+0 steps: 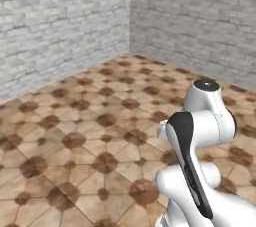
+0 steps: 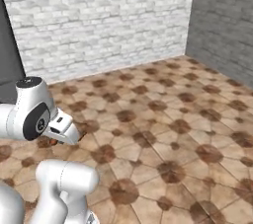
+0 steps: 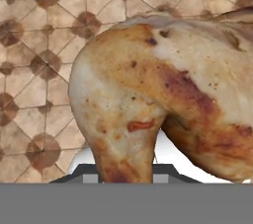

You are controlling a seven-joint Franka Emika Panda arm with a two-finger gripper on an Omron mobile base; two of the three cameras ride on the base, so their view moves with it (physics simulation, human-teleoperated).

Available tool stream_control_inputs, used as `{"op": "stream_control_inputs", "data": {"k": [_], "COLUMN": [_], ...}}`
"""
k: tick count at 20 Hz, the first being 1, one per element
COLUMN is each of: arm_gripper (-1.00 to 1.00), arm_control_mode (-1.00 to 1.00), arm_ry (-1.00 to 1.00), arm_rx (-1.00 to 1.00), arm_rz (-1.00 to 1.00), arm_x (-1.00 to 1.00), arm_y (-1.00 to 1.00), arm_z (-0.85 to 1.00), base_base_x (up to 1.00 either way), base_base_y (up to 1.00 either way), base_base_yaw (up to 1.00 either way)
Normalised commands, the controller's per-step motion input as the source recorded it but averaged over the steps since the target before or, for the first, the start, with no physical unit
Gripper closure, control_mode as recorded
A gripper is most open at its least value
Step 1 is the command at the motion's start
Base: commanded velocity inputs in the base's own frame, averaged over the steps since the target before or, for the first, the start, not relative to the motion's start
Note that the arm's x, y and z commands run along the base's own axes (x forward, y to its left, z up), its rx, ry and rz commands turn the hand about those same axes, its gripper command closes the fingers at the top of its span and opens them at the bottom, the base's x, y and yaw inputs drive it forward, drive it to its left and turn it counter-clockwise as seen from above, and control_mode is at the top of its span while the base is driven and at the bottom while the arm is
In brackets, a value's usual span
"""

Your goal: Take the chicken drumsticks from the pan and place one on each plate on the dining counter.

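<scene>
Close before hand camera, chicken drumstick (image 3: 163,94) hung over tiled floor (image 3: 34,70), gripper (image 2: 58,140) clamped on it. Looked light, firm, greasy-skinned, lumpy; likely to slip. Narrow bone end judged best hold.

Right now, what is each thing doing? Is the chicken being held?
chicken drumstick: golden-brown, right up against the hand camera, up above the tiled floor, seemingly held.
gripper: shut on the chicken drumstick, over the floor.
floor: brown patterned tiles, bare where visible.
</scene>
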Motion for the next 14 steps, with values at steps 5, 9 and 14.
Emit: {"op": "stream_control_inputs", "data": {"k": [5,9,14], "arm_gripper": [1.00,1.00,1.00], "arm_control_mode": [1.00,1.00,1.00], "arm_ry": [0.00,0.00,0.00], "arm_rx": [0.00,0.00,0.00], "arm_rz": [0.00,0.00,0.00], "arm_x": [0.00,0.00,0.00], "arm_y": [0.00,0.00,0.00], "arm_z": [0.00,0.00,0.00], "base_base_x": [0.99,1.00,1.00], "base_base_y": [-0.43,-0.31,-0.27], "base_base_yaw": [-0.50,-0.56,-0.58]}}
